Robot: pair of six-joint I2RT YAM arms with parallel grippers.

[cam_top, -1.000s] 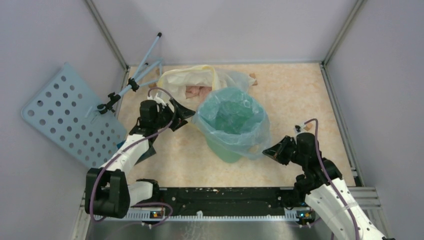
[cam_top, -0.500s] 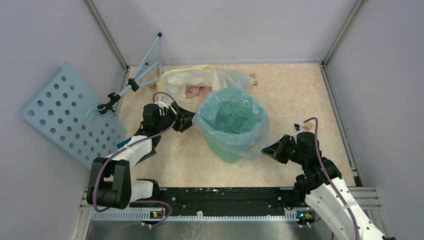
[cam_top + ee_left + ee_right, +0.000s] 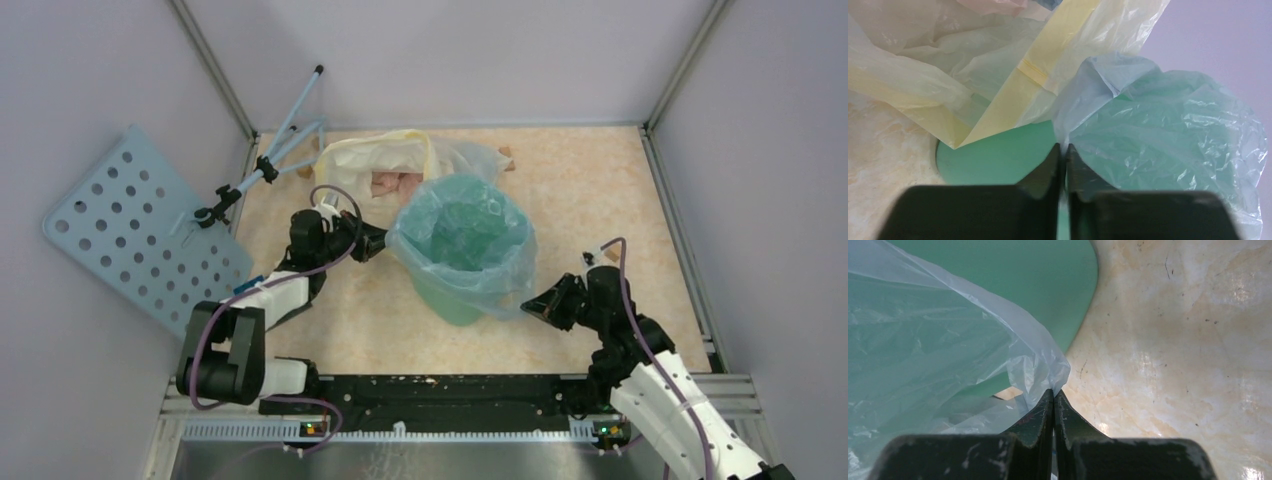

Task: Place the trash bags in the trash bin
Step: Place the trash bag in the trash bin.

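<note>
The thin, crinkly, see-through pale-blue plastic bag [image 3: 462, 232] sat draped over the mint-green, rounded-square plastic bin [image 3: 452, 305] on the marbled beige tabletop [image 3: 600, 190]. Its mouth gaped upward and its film spilled down outside the bin's rim. The left fingers [image 3: 1050, 167] were clenched on a fold of the bag at the bin's left rim. The right fingers [image 3: 1040, 415] were pinched on the bag's hanging hem, low at the bin's near-right side. The bag therefore spanned the bin between the two grips, from far left to near right, with each arm nearest its own side. A whitish plastic bag with a yellow rim [image 3: 375, 160] lay just behind the bin, close to the left grip. The hem probably needed drawing down evenly around the bin.
</note>
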